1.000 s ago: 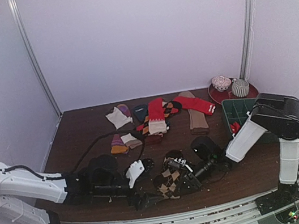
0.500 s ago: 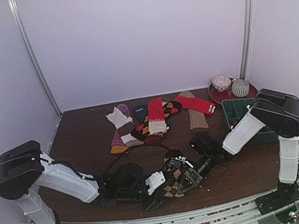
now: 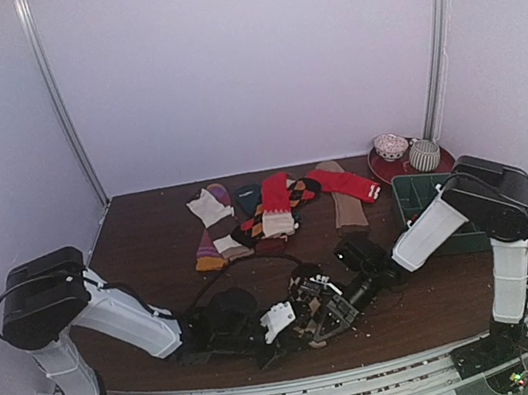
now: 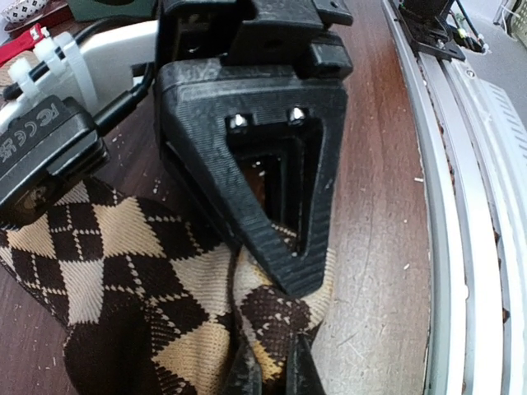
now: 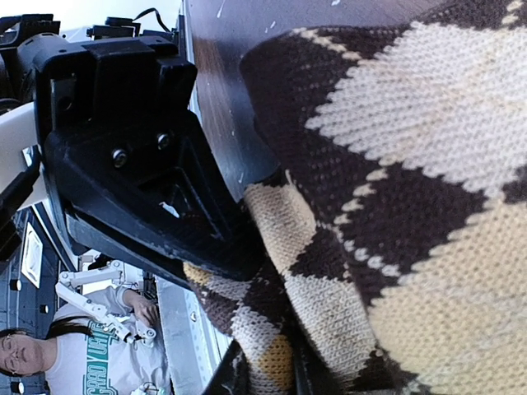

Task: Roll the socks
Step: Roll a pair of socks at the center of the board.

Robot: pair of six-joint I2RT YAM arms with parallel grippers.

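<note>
Left end effector (image 4: pixel 272 368) newly on sock (image 4: pixel 123 271)

Lower centre: argyle sock (image 4: pixel 123 271), dark brown with tan and cream diamonds, thin tan lines crossing the dark ones. Upper centre: red sock (image 3: pixel 275 196) with white-and-red striped cuff; 1 plain tan sock (image 3: pixel 349 212) to its right. Right edge: green bin (image 3: pixel 413 191), dark red plate (image 3: pixel 379 172). Table (image 3: pixel 149 237): dark brown woodgrain. Left arm (image 3: pixel 127 320) and right arm (image 3: pixel 427 231): white with black joints.
</note>
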